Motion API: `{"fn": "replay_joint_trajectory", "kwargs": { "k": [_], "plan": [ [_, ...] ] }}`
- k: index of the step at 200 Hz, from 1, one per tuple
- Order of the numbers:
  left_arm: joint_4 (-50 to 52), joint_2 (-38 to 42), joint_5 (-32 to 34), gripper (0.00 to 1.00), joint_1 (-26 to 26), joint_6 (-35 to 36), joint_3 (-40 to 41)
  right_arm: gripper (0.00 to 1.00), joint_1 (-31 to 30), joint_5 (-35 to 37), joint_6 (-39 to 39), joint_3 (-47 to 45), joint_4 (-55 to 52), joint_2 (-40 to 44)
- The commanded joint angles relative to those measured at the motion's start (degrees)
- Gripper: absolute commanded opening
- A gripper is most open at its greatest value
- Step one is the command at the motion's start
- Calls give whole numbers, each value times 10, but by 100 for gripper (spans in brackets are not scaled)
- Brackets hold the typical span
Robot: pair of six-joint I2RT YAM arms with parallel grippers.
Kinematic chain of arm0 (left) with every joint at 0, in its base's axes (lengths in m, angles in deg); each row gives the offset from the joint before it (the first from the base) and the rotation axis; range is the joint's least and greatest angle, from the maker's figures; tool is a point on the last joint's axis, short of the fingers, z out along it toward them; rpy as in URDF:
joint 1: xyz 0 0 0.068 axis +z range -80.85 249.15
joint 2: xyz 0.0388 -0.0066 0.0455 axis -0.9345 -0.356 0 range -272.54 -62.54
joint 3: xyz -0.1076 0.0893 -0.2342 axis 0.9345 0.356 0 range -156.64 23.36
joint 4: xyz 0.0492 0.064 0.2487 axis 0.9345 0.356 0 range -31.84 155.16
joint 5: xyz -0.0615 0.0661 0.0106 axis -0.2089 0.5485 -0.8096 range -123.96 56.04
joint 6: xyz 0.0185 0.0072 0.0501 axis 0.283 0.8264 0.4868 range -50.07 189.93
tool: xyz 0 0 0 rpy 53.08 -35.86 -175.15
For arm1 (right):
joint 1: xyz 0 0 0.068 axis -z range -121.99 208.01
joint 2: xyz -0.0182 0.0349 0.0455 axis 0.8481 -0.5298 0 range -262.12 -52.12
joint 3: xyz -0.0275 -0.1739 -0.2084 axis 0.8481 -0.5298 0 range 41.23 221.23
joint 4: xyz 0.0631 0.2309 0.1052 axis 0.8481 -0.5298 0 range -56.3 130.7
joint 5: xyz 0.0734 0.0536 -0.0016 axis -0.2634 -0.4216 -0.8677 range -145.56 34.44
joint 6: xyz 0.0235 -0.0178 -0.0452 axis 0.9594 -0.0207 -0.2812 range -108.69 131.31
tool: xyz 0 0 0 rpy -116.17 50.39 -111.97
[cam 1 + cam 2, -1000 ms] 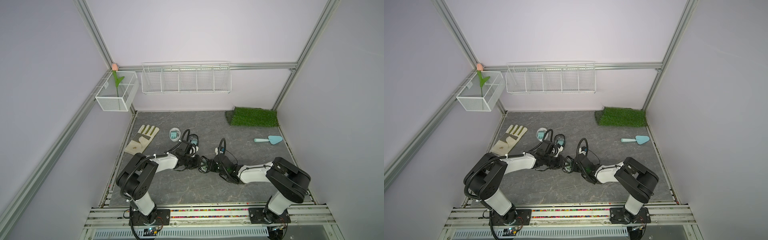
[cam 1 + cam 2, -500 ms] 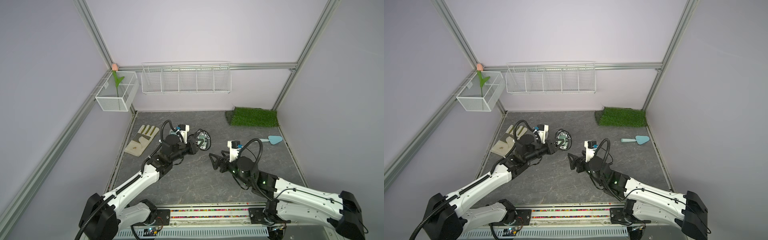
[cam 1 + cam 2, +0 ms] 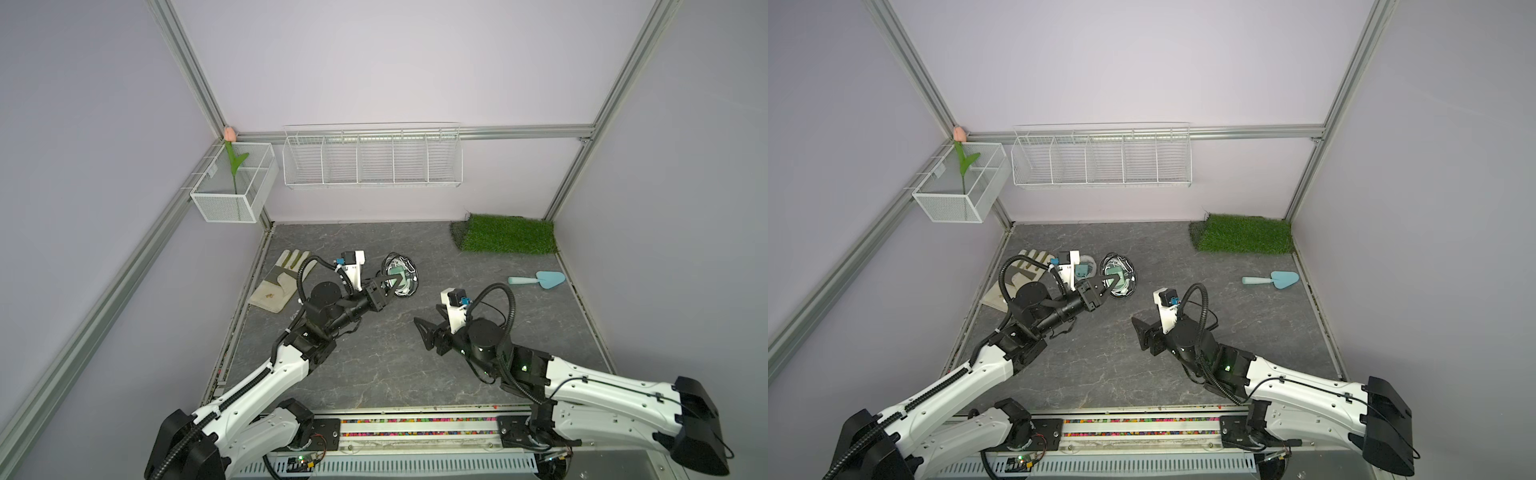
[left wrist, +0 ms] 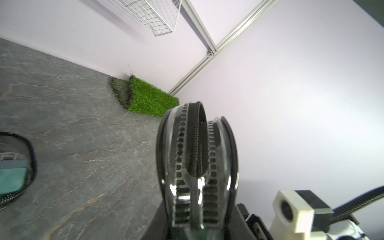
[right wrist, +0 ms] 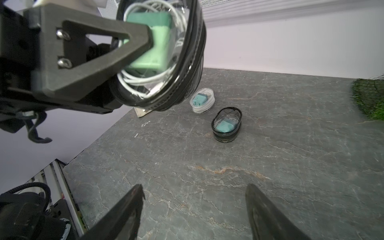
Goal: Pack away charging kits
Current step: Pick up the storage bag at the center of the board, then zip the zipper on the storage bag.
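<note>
The left hand (image 3: 394, 280) was clamped on a round clear case with a black zip rim (image 5: 182, 68), raised near the cream work glove (image 3: 278, 286), with a mint-green square charger block (image 5: 160, 41) and a coiled white cable (image 5: 145, 80) inside; the right hand (image 3: 423, 334) hung wide and empty, farther from the glove. Another teal block (image 5: 200, 99) sat in a white-rimmed round case (image 5: 195, 109) beside the glove and a third block (image 5: 225, 125) in a black-rimmed case (image 5: 225, 137) just past it, so filling looked done, though the held case's zip seemed part open and closing likely remained.
</note>
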Motion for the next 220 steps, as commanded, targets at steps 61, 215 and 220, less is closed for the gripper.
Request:
{"fn": "replay_joint_trajectory", "kwargs": {
  "k": [61, 215, 220],
  "plan": [
    [-63, 42, -36, 0, -1, -63, 5, 52, -6, -68, -26, -2, 119, -23],
    [-40, 105, 160, 0, -73, -24, 43, 38, -78, 32, -91, 53, 225, -99],
    [-37, 108, 162, 0, -73, -27, 43, 38, -79, 31, -97, 45, 223, -91]
  ]
}}
